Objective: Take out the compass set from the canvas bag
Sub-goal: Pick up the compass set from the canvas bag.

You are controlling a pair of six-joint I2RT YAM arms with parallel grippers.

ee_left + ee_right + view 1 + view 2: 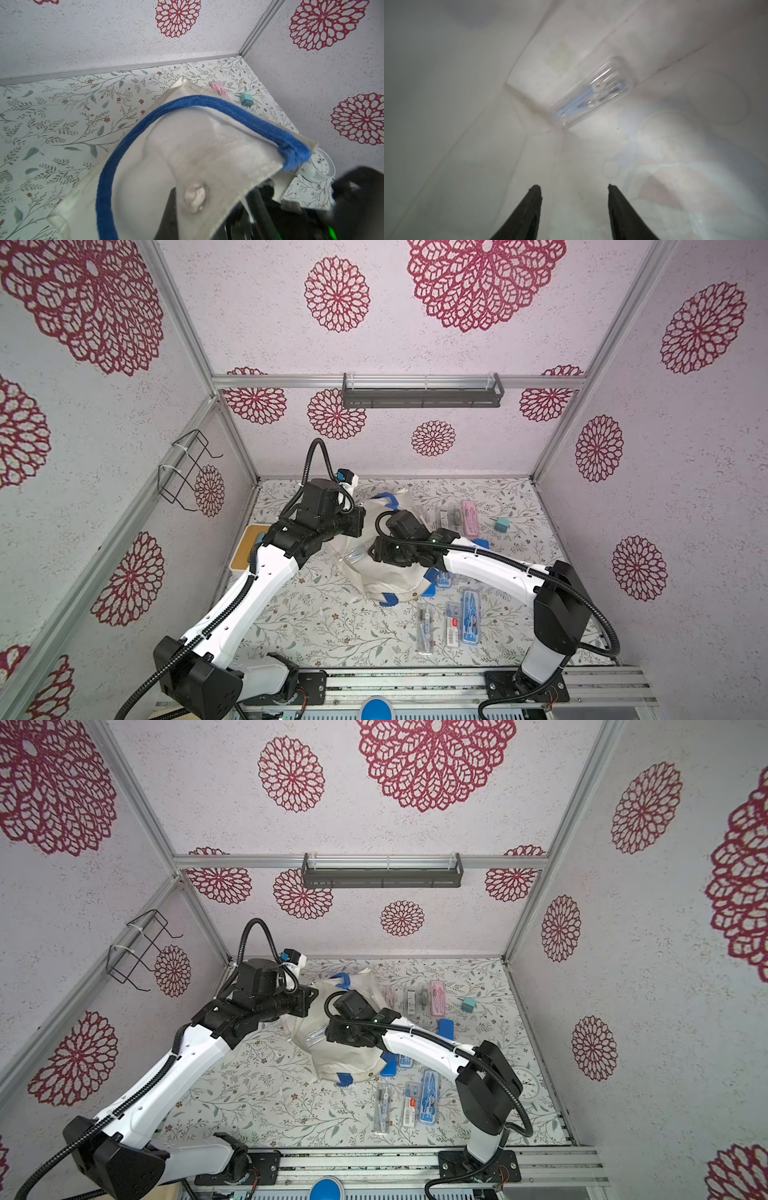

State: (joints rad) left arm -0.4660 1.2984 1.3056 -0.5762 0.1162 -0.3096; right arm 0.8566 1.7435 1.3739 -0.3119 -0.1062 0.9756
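Note:
The off-white canvas bag (390, 576) (345, 1052) with blue handles lies mid-table. My left gripper (360, 523) (311, 1001) is shut on its upper rim beside the snap button (194, 197) and holds the mouth up. One black finger (172, 214) shows under the fabric (166, 149). My right gripper (371, 552) (573, 186) reaches inside the bag, open, with nothing between its fingers. Ahead of it the compass set (593, 97), a clear case with a pale blue compass, lies in the bag's bottom fold, apart from the fingertips.
Several slim cases lie outside the bag: blue and clear ones (471, 616) near the front, a pink one (469, 516) and a clear one (449, 518) further back. A teal plug (502, 524), a white clock (528, 1083) and a wooden board (248, 547) sit on the floral table (324, 626).

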